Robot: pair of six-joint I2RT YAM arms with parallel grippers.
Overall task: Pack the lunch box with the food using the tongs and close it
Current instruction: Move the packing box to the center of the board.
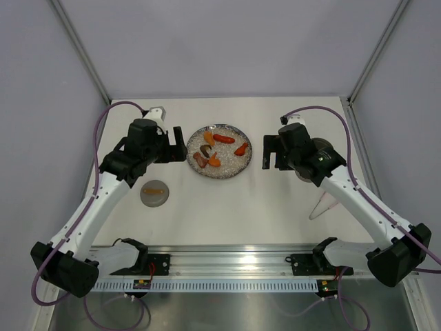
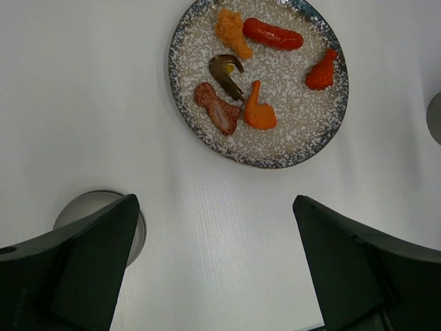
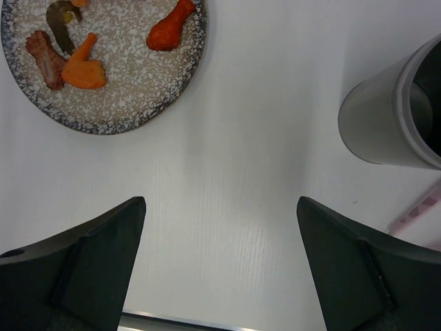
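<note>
**Top external.** The left gripper (image 1: 178, 145) has its jaws apart and empty, just left of the speckled plate (image 1: 231, 169). The right gripper (image 1: 267, 153) has its jaws apart and empty, just right of the plate. The food (image 1: 224, 138) is six pieces, all on the plate. The lunch box (image 1: 323, 145) stands behind the right wrist, largely hidden by the arm. The tongs (image 1: 322, 207) lie on the desk (image 1: 241, 214) beside the right forearm, untouched. The lid (image 1: 154, 194), a grey disc with an orange mark, lies flat near the left arm, off the box.

Step, as judged: packing has not begun, and the tongs come first. The next move calls for one gripper to come down over the tongs and close across their two legs.

**Left wrist.** The food is whole in view, the plate cropped at the top. The lid is half covered by the left finger. A grey sliver at the right edge is the lunch box.

**Right wrist.** The lunch box is cut off at the right edge, its inside too dark to read. Only a pink strip of the tongs shows. The plate is cropped at the top.
</note>
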